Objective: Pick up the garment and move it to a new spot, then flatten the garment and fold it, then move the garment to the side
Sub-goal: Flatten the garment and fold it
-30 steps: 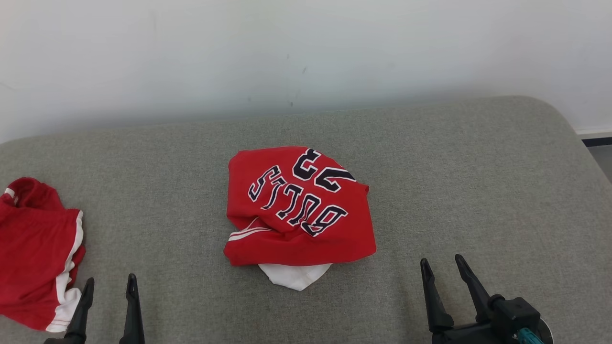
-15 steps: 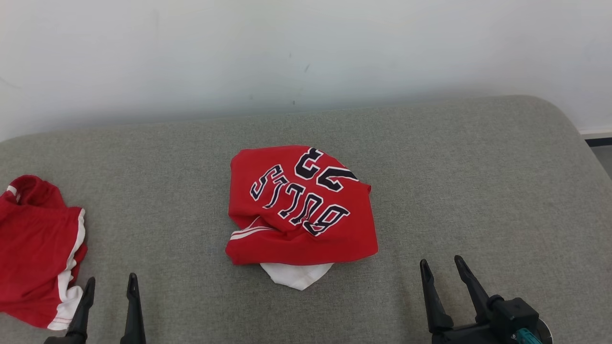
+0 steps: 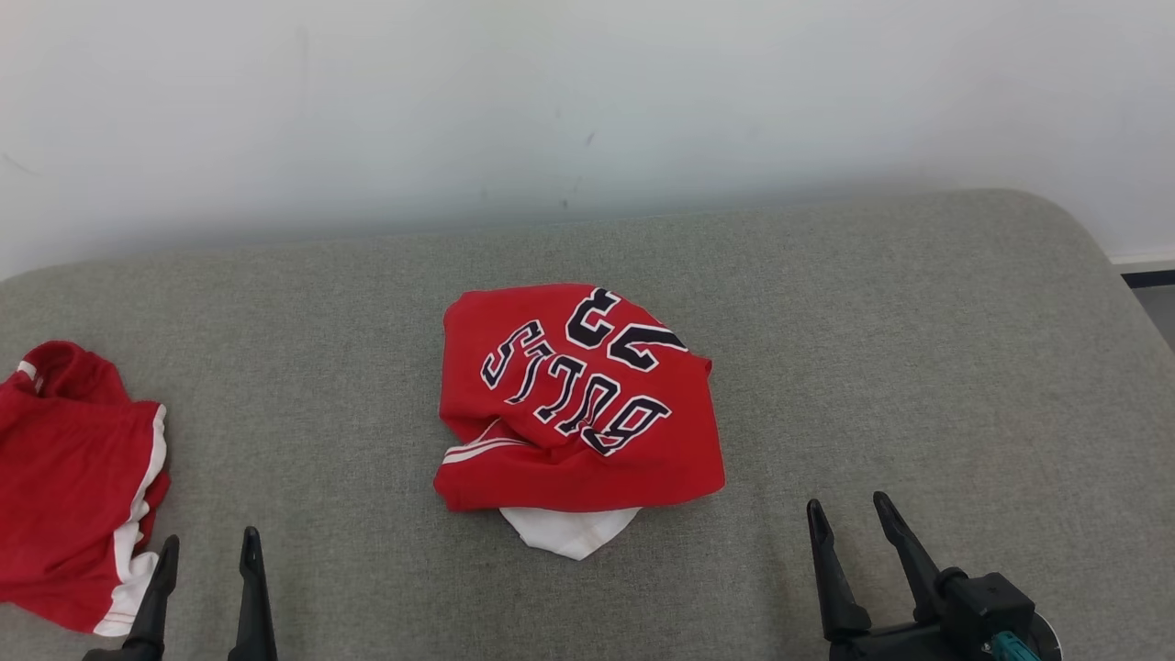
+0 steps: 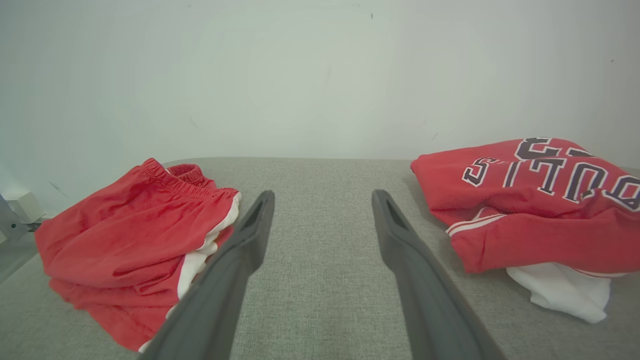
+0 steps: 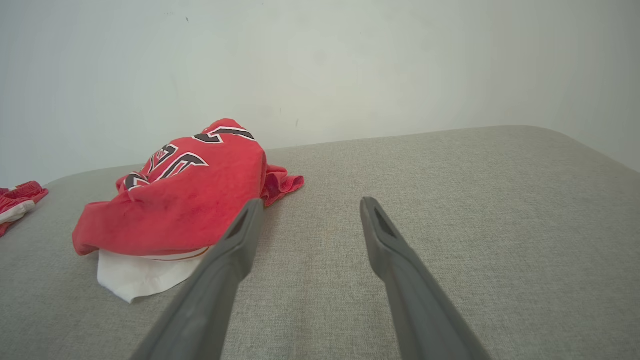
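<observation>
**Start of the pick-up.** The red jersey (image 3: 578,404) lies bunched at the middle of the grey padded surface (image 3: 918,367), lettering up. A white layer (image 3: 565,532) pokes out from under its near edge. Red shorts (image 3: 73,477) lie well apart, at the robot's left. The left claw (image 3: 209,542) and right claw (image 3: 846,503) hover near the front edge, both spread wide and empty. For a clean lift, each claw should pinch an outer edge of the jersey, taking red and white together. How the layers tuck underneath is hard to make out, so a low, shallow grasp seems safest.
</observation>
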You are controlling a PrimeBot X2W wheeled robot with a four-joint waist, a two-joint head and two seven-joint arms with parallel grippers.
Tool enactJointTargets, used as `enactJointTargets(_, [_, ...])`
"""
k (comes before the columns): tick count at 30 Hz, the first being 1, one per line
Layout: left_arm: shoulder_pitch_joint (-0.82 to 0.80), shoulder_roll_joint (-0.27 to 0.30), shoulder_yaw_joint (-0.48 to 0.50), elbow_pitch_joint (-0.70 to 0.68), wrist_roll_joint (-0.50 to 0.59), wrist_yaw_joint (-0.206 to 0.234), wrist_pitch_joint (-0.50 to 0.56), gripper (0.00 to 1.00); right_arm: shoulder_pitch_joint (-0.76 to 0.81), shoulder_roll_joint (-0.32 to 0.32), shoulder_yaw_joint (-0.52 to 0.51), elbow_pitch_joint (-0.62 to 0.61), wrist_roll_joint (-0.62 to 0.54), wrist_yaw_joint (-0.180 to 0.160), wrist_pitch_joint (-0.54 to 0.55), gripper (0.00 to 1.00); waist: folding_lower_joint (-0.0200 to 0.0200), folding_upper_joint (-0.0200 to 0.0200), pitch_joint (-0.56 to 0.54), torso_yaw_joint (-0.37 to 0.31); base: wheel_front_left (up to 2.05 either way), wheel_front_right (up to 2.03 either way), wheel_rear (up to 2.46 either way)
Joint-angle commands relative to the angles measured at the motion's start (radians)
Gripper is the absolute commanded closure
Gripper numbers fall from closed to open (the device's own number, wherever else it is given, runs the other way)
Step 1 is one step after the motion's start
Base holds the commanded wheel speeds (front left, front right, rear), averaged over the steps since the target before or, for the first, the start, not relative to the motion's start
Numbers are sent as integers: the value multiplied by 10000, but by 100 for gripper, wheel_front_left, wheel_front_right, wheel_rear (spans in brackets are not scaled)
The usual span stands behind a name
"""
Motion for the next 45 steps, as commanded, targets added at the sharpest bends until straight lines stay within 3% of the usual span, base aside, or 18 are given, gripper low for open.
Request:
enactJointTargets(1, [53,-13,24,37,84,9,-30,0,-6,3,24,15,-58,35,-6,0,0,0,-9,-8,0,0,0])
enactJointTargets(14, [-333,99,-296,225,46,9,-30,0,-94,1,84,68,-50,35,-6,0,0,0,-20,-111,0,0,0])
enactJointTargets(29, [-2495,1394,-3468,2195,-968,15,-31,0,-328,1,342,215,267,35,-4,0,0,0,436,-1500,0,0,0])
enactJointTargets(37, [-3547,2180,-4934,4305,-1951,14,-31,0,-392,4,407,322,459,35,-6,0,0,0,661,-2247,0,0,0])
enactJointTargets(45, [-4354,2446,-6201,6506,-3327,13,103,0,-384,3,413,366,582,35,-6,0,0,0,737,-2588,0,0,0])
